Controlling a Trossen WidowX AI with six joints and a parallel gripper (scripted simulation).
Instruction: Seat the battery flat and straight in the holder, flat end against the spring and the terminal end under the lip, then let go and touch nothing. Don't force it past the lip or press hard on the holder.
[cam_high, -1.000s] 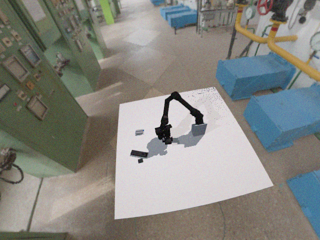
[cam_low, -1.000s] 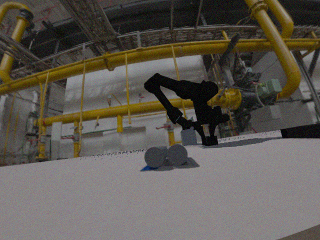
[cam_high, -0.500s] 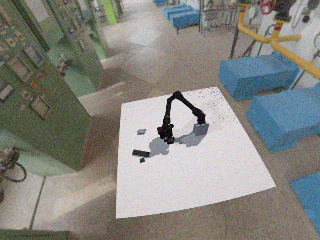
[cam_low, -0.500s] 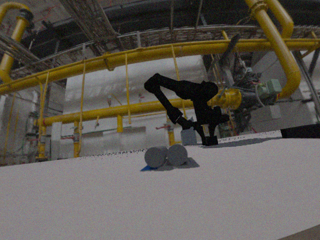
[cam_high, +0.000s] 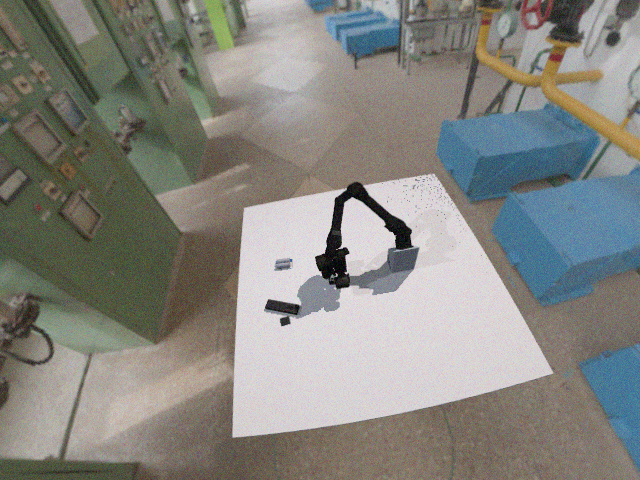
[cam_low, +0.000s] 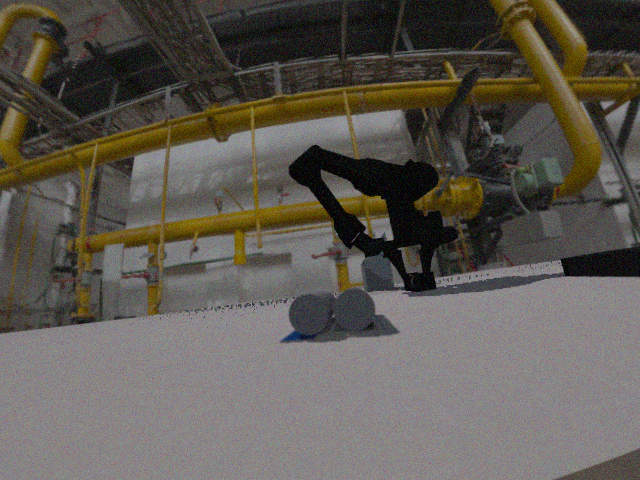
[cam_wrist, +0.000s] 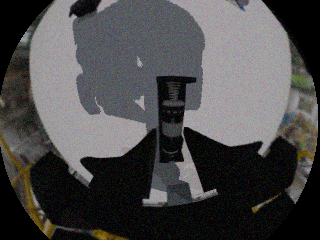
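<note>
The dark holder (cam_high: 342, 281) (cam_low: 427, 283) (cam_wrist: 191, 79) stands on the white surface under the arm. In the wrist view its spring shows at the far end. The battery (cam_wrist: 172, 129), dark with grey bands, lies lengthwise in the holder with its grey end towards the spring. Its near end and the lip are too dark to make out, so I cannot tell whether it is flat or under the lip. My gripper (cam_high: 333, 279) (cam_low: 417, 277) (cam_wrist: 170, 130) is open, down at the holder, with one finger on each side of the battery. Whether a finger touches the holder is not clear.
Two grey cylinders (cam_high: 283, 263) (cam_low: 354, 310) lie side by side with a blue piece (cam_low: 298, 336) by them. A long black block (cam_high: 282, 307) and a small black cube (cam_high: 285, 320) lie off to the holder's side. The grey arm base (cam_high: 403, 259) stands behind.
</note>
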